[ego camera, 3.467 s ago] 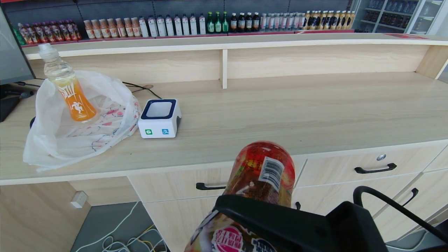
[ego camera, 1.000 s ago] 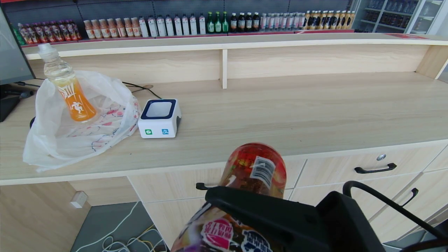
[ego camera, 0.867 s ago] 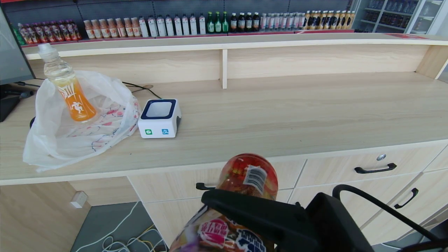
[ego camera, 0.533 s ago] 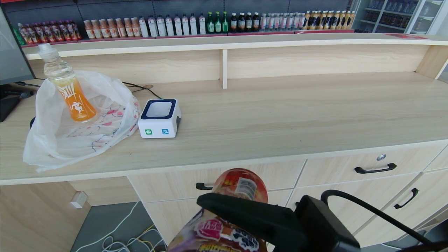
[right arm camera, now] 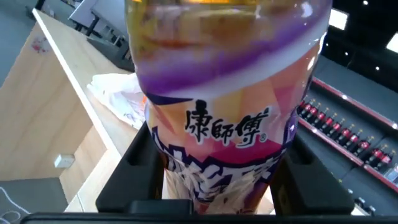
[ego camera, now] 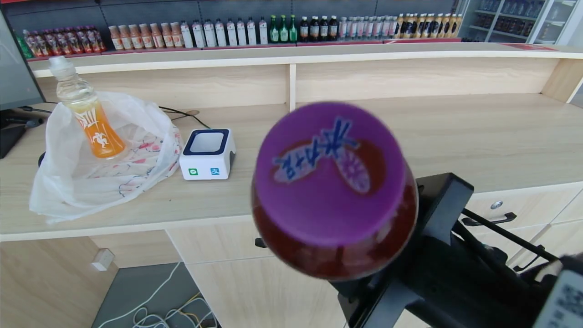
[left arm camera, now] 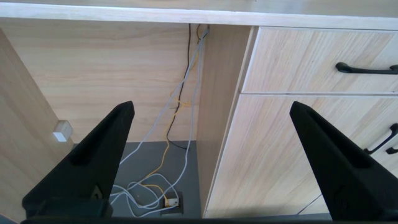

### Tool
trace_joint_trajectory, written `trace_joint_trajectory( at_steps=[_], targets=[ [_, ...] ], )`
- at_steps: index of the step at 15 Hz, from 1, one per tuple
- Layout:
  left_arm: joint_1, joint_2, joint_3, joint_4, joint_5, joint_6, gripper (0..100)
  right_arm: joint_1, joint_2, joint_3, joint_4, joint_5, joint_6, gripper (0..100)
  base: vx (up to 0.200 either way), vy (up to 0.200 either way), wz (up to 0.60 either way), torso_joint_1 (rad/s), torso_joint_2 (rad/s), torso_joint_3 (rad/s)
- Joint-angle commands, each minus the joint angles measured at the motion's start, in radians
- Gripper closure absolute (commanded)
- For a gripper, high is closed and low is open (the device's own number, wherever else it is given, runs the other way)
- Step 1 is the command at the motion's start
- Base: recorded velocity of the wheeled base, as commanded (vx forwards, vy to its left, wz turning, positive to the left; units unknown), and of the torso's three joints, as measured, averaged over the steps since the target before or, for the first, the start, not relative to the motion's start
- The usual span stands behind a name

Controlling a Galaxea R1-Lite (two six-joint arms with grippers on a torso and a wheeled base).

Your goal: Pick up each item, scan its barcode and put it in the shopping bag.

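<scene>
My right gripper (ego camera: 394, 248) is shut on a drink bottle (ego camera: 332, 182) with dark reddish liquid, held up close before the head camera so that its purple cap faces it, in front of the counter's near edge. In the right wrist view the bottle's colourful label (right arm camera: 230, 124) sits between the black fingers (right arm camera: 140, 162). A white scanner (ego camera: 208, 154) with a dark blue rim stands on the counter to the left. Left of it lies the white shopping bag (ego camera: 68, 187) with an orange drink bottle (ego camera: 89, 116) upright in it. My left gripper (left arm camera: 211, 162) hangs open below the counter, holding nothing.
The light wooden counter (ego camera: 478, 136) has a raised back ledge and drawers with black handles (ego camera: 487, 219) below. A dark monitor (ego camera: 16, 68) stands at the far left. Cables (left arm camera: 177, 112) run down beside the cabinet. Shelves of bottles (ego camera: 273, 29) line the back wall.
The bottle in my right gripper first sank lower with its barcode showing, then swung up and turned, so its purple cap now faces the head camera.
</scene>
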Motion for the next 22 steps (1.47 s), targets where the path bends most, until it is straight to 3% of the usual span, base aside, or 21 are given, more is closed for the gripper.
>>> trace_joint_trajectory(
  at_steps=[1, 4, 7, 10, 15, 17, 22],
  targets=[
    [0.0, 0.0, 0.0, 0.0, 0.0, 0.0, 0, -0.011, -0.011, -0.017, 0.001, -0.036, 0.046, 100, 0.0, 0.0, 0.0, 0.0, 0.0, 0.0],
    [0.0, 0.0, 0.0, 0.0, 0.002, 0.0, 0, -0.026, -0.008, -0.003, 0.001, -0.047, 0.242, 100, 0.0, 0.0, 0.0, 0.0, 0.0, 0.0],
    [0.0, 0.0, 0.0, 0.0, 0.0, 0.0, 0, -0.113, 0.019, 0.042, 0.001, -0.07, 0.413, 100, 0.0, 0.0, 0.0, 0.0, 0.0, 0.0],
    [0.0, 0.0, 0.0, 0.0, 0.002, 0.0, 0, -0.178, 0.091, -0.015, 0.001, -0.254, 0.633, 100, 0.0, 0.0, 0.0, 0.0, 0.0, 0.0],
    [0.0, 0.0, 0.0, 0.0, 0.002, 0.0, 0, -0.281, 0.161, -0.126, 0.001, -0.263, 0.718, 100, 0.0, 0.0, 0.0, 0.0, 0.0, 0.0],
    [0.0, 0.0, 0.0, 0.0, 0.0, 0.0, 0, -0.353, 0.203, -0.21, 0.001, -0.256, 0.686, 100, 0.0, 0.0, 0.0, 0.0, 0.0, 0.0],
    [0.0, 0.0, 0.0, 0.0, 0.0, 0.001, 0, -0.412, 0.225, -0.213, 0.001, -0.282, 0.748, 100, 0.0, 0.0, 0.0, 0.0, 0.0, 0.0]
  ],
)
